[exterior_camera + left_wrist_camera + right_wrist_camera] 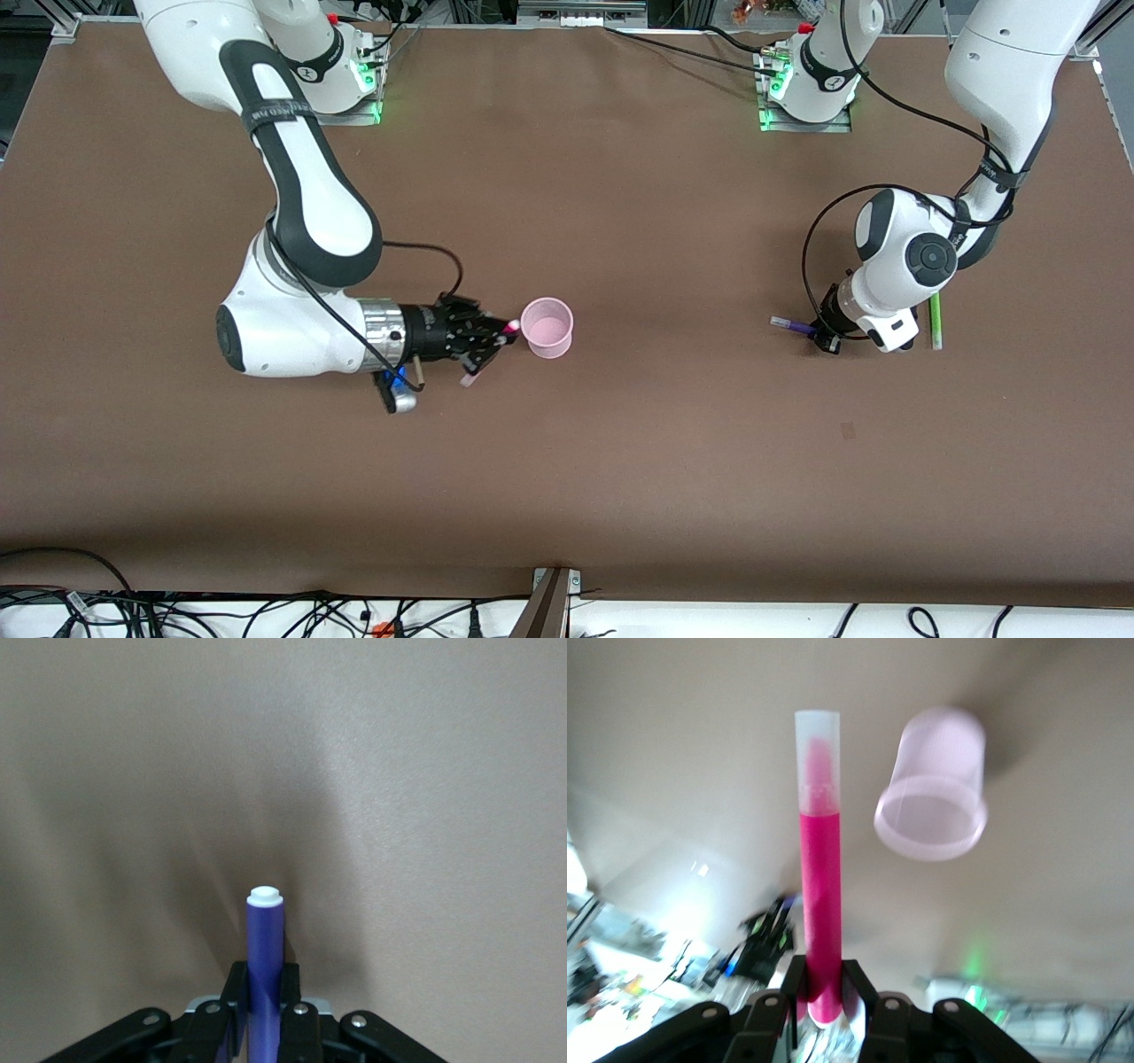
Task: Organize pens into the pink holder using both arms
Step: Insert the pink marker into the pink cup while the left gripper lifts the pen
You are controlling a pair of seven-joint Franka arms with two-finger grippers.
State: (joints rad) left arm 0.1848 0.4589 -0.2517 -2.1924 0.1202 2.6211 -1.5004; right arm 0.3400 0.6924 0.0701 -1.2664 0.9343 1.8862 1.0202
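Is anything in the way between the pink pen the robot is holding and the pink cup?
No, nothing visible is in the way. The right gripper is shut on the magenta-pink pen right beside the pink holder, with only bare table around the cup. The left gripper holds the purple pen at its own end.

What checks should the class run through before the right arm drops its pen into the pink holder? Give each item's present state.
1. The right gripper grips the magenta pen: ok, shut on it near one end.
2. The pink holder stands upright, mouth open: ok.
3. Holder has no pens in it: ok, none seen inside.
4. Pen over the holder's mouth: not ok; it sits beside the rim, toward the right arm's end.
5. The left gripper is away from the holder: ok, it grips the purple pen at the left arm's end.
6. The green pen awaits pickup: ok, lying on the table.
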